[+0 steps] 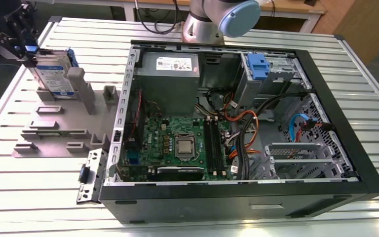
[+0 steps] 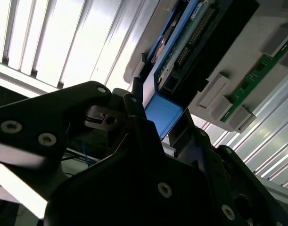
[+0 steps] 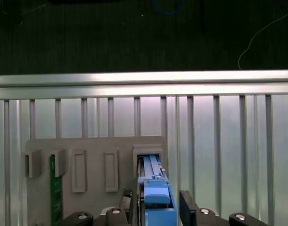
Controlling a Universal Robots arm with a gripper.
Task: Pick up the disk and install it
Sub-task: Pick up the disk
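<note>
Disk [image 1: 50,75]: flat rectangular silver hard drive, white-and-blue label, blue plastic rails along the edges. Stands on edge in an upright slot of a grey plastic holder plate [image 1: 51,133], near the far corner of the slatted aluminium table [image 1: 38,187] on the exterior view's left. Shows its circuit-board side in the second wrist view.

Judged stiff, dense and fairly heavy for its size. Probably slippery on the bare metal faces, and sensitive to knocks and to pressure on the board. Best taken across its thickness at the blue-railed upper end, on the plastic rather than on label or board. Likely needs a straight pull out of the slot, to avoid jamming against the grey posts.

Right over that upper end, a black two-fingered gripper [image 1: 30,49]. Straddles the blue rail end in both wrist views, with one of the fingers [image 3: 187,207] on either side. Partly open, leaving a thin gap beside the blue plastic in the first wrist view. Apparently not clamped, with the drive seated in its slot.

Further along the same plate, a green memory module [image 3: 53,188] upright in another slot. Across the table's middle and toward its edge on the exterior view's right, an open black desktop computer case [image 1: 242,197] lying on its side. In the drive bay at the case's far side, a small blue plastic latch piece [image 1: 258,64].
</note>
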